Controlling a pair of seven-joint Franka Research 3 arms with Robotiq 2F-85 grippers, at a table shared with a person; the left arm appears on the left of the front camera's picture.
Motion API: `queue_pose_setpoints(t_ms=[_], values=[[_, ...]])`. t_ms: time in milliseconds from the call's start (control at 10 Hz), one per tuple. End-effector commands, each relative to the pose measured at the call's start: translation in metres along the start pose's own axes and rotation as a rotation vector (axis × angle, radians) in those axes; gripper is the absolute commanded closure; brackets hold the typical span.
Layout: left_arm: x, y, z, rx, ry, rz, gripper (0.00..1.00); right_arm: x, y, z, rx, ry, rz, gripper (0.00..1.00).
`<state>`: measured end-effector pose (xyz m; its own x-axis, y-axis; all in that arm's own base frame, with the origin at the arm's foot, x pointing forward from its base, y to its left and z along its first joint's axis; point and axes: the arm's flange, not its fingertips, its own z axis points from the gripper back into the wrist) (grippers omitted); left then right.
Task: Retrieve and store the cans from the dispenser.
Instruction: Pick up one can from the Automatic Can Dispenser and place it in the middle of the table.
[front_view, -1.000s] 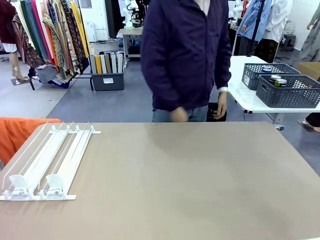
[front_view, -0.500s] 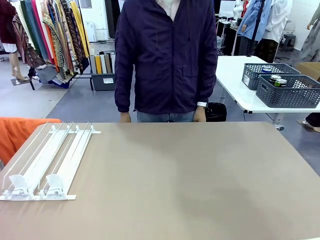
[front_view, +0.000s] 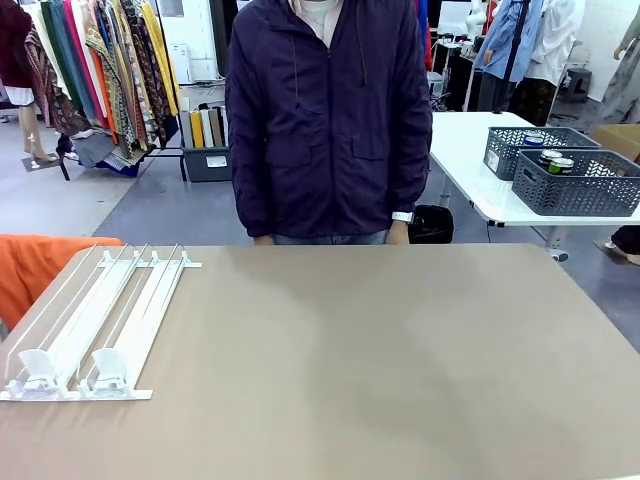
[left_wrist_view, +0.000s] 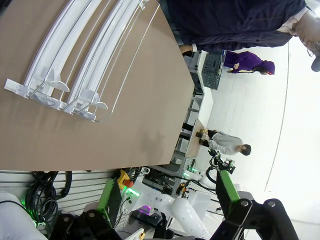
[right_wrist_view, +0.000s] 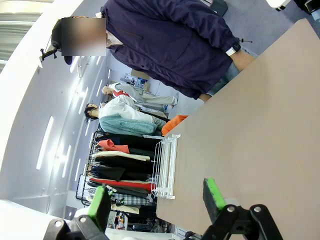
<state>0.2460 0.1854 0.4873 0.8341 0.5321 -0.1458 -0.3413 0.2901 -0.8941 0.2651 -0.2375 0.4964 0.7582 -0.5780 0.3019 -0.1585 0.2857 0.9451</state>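
Tan tabletop (front_view: 400, 360) is seen beyond both spread-jawed grippers, left gripper (left_wrist_view: 167, 200) and right gripper (right_wrist_view: 156, 200). Empty dispenser (left_wrist_view: 85, 60) lies well ahead of the left jaws, its far end cut off; cans (front_view: 553, 160) are half-hidden in a distant basket (front_view: 575, 185).

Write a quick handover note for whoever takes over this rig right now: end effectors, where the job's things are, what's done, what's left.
Left end effector: open, empty, held back off the table.
Right end effector: open, empty, above the near table edge.
Dispenser: at the table's left side, front lip toward the robot; both lanes empty, pusher tabs at the front.
Cans: a couple sit in a dark basket on the white side table behind.
Person: standing at the far edge, hands down at the table edge.
Done: nothing visible.
Left: cans must reach the dispenser before any retrieving or storing.
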Motion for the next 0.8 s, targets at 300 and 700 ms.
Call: queue_pose_setpoints(t_ms=[300, 700], values=[[-0.0009, -0.0015, 0.0004, -0.013, 0.001, -0.005, 0.00, 0.0016, 0.0012, -0.0017, 0.020, -0.011, 0.024, 0.00], [-0.0009, -0.0015, 0.0004, -0.013, 0.001, -0.005, 0.00, 0.0016, 0.0012, -0.0017, 0.020, -0.011, 0.024, 0.00]])
